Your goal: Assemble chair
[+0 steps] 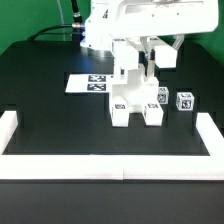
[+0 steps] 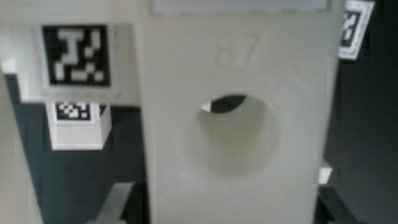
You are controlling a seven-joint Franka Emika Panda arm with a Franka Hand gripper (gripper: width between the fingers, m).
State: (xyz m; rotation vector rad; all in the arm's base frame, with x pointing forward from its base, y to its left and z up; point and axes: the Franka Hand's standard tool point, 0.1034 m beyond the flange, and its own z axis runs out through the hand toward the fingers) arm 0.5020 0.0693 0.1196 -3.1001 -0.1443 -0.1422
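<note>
In the exterior view, the claw (image 1: 141, 60) hangs over the middle of the black table (image 1: 50, 115). It pinches the top of an upright chair panel (image 1: 128, 76) that stands on the grouped chair parts (image 1: 135, 108). In the wrist view, the chair panel (image 2: 231, 60), with an oval hole (image 2: 235, 128), sits directly beneath the claw.

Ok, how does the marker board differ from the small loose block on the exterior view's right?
The marker board lies flat and thin, while the loose block stands up, chunky and cube-like. The marker board shows several tags on its top face. The loose block shows one on the side facing the camera. Both are white, carry black-and-white tags and rest on the black table.
</note>
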